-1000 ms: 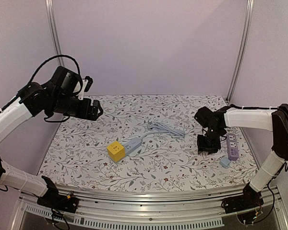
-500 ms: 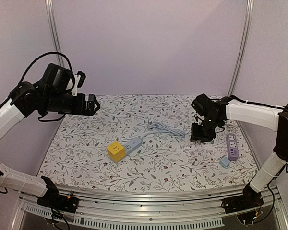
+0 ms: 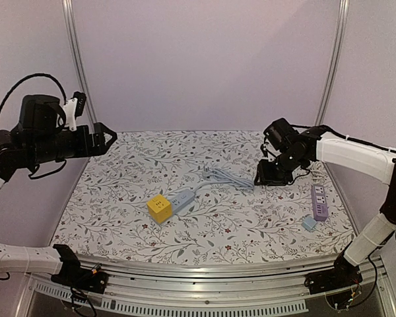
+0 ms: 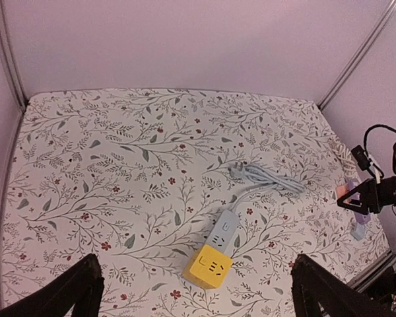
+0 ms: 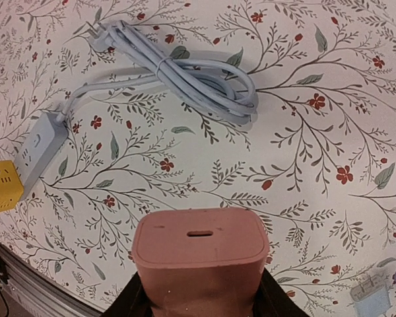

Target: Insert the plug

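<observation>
My right gripper [image 3: 267, 173] is shut on a reddish-pink plug adapter [image 5: 199, 254], held above the table just right of the coiled grey cable [image 3: 228, 177]; the adapter's slotted face points at the camera and its prongs are hidden. The grey power strip [image 3: 183, 198] lies at the table's middle with a yellow cube socket [image 3: 160, 208] on its near end; both show in the left wrist view, the strip [image 4: 226, 228] behind the cube [image 4: 211, 266]. My left gripper [image 3: 107, 135] is open, empty and raised high at the far left.
A purple power strip [image 3: 319, 201] lies at the right edge with a small light-blue plug [image 3: 309, 223] in front of it. The grey cable [image 5: 185, 76] runs from its bundle to the grey strip [image 5: 39, 148]. Frame posts stand at the back corners.
My right gripper has moved left and away from the purple strip toward the cable bundle, carrying the adapter. My left arm has drawn back to the left and higher.
</observation>
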You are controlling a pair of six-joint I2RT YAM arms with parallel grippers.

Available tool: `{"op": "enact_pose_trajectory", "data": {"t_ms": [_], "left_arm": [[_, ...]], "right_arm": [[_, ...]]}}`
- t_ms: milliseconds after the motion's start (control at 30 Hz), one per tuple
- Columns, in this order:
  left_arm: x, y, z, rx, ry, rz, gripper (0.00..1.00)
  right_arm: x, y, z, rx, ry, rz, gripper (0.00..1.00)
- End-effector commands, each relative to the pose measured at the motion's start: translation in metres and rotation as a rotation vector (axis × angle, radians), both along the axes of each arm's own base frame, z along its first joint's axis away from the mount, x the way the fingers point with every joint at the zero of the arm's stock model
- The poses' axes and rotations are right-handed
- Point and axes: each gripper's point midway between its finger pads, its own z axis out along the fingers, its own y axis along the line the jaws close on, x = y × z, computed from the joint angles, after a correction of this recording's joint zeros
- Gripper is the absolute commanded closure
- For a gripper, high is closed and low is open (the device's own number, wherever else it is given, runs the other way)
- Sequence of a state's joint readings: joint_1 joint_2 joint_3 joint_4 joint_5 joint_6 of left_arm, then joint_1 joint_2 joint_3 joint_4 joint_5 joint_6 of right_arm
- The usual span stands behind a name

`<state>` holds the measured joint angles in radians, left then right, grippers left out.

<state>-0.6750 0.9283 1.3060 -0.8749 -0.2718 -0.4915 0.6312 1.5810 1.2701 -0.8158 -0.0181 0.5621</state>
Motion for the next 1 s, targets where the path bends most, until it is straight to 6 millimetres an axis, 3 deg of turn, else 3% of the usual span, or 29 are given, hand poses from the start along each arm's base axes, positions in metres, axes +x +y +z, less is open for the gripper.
{"op": "enact_pose_trajectory", "data": {"t_ms": [0,133,333,467,667,967], "left_arm": [[-0.004,-0.016,-0.02,0.012,0.119,-0.077,0.0],[-0.007,-0.03,-0.022,-0.026,0.166,-0.127,0.01],[-0.005,-0.033,-0.027,-0.064,0.205,-0.103,0.07],[-0.014,-0.051,-0.03,-0.104,0.257,-0.196,0.01],[-0.025,-0.077,-0.047,-0.128,0.388,-0.315,0.01],[-0.021,-0.117,-0.054,-0.225,0.523,-0.41,0.01]], "right_arm": [[0.005,0.036,0.051,0.117,-0.149,0.156,1.0],[0.004,0.057,0.079,0.14,-0.25,0.253,1.0],[0.002,0.077,0.11,0.174,-0.371,0.363,1.0],[0.001,0.086,0.119,0.187,-0.406,0.4,1.0],[-0.019,0.11,0.129,0.172,-0.495,0.549,1.0],[-0.065,0.154,0.148,0.184,-0.694,0.813,1.0]]}}
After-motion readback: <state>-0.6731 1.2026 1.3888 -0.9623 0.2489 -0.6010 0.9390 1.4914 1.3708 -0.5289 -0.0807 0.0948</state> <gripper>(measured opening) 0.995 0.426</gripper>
